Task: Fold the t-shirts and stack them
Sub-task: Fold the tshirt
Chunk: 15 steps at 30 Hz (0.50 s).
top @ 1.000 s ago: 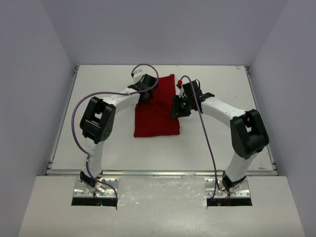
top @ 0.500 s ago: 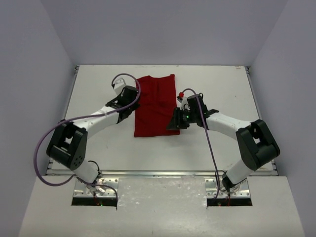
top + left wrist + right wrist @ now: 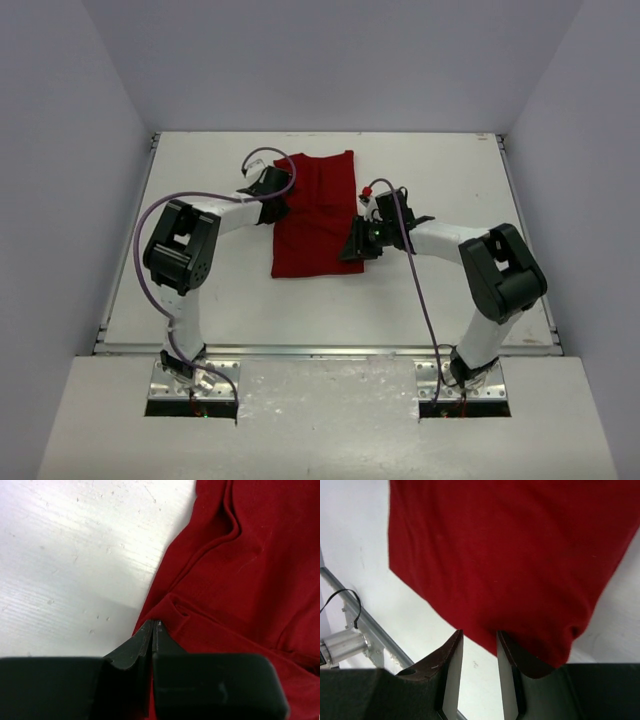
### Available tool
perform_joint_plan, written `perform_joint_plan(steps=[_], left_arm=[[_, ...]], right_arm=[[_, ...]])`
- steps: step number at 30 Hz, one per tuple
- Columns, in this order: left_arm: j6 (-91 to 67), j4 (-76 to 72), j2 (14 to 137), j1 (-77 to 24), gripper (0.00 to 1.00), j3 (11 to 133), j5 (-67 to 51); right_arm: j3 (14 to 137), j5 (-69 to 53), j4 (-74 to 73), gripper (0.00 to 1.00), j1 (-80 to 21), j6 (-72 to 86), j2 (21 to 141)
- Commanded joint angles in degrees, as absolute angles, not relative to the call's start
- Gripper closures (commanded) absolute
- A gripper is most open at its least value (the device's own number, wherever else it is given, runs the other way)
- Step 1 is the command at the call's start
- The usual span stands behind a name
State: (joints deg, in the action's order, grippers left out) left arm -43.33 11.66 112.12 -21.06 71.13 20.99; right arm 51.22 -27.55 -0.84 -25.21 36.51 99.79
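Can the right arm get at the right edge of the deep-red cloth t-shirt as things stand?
Probably yes. The right gripper sits at that edge of the deep-red cloth t-shirt, near its front corner, jaws apart, and nothing lies between them and the cloth.

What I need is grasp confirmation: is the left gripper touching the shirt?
Touching. The left wrist view shows the left gripper shut, pinching the shirt at its edge.

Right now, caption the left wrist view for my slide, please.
Left hand closed, its tips at the rumpled side edge of the deep-red t-shirt on the scuffed white table.
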Motion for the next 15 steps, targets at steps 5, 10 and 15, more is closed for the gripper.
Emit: perform_joint_plan(steps=[5, 10, 15], left_arm=[[-44.03, 14.49, 115.93, -18.72, 1.00, 79.10, 25.74], [-44.56, 14.41, 109.51, -18.81, 0.99, 76.46, 33.56], [-45.53, 17.93, 107.08, -18.02, 0.99, 76.13, 32.97]], right_arm=[[51.59, -28.04, 0.88, 0.66, -24.70, 37.09, 103.97], [52.47, -29.09, 0.79, 0.66, -24.70, 37.53, 107.84], [52.29, -30.40, 2.02, 0.66, -24.70, 37.97, 109.25]])
